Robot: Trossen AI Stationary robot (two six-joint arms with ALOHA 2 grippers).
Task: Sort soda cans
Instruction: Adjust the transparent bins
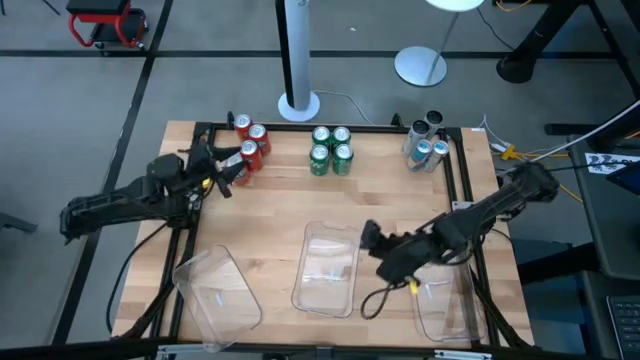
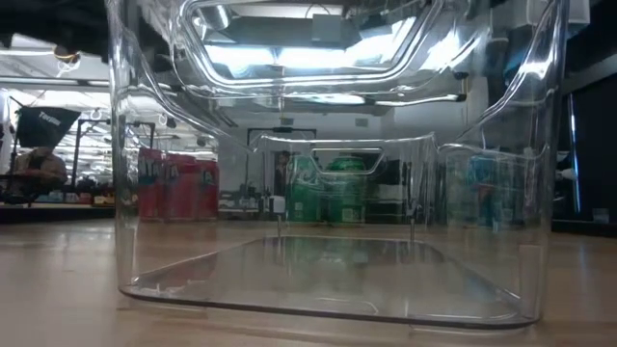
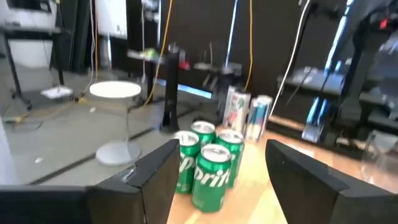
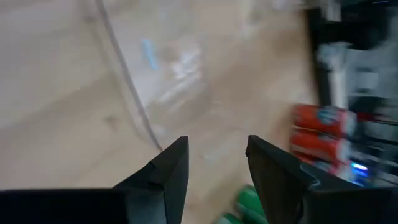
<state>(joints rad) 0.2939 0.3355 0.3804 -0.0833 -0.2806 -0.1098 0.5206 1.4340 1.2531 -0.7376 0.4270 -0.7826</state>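
We observe a wooden bench (image 1: 280, 215) with three can groups along its far edge. The four red cans (image 1: 249, 145) stand at the far left, the four green Sprite cans (image 1: 330, 150) at the far middle, and the four silver-blue cans (image 1: 425, 145) at the far right. All cans stand upright on the bench, outside the trays.

Three clear plastic trays lie along the near edge: the left tray (image 1: 218, 295) sits skewed, the middle tray (image 1: 327, 270) lies straight, and the right tray (image 1: 445, 305) is partly covered by the right arm.

The left pincer (image 1: 232, 170) moves in the air, well above the height of the red cans. In its wrist view its fingers (image 3: 155, 177) stand apart, released, with nothing between them.

The right pincer (image 1: 368, 238) hovers at the right edge of the middle tray. Its fingers (image 4: 171, 171) are parted with a clear gap and hold nothing.
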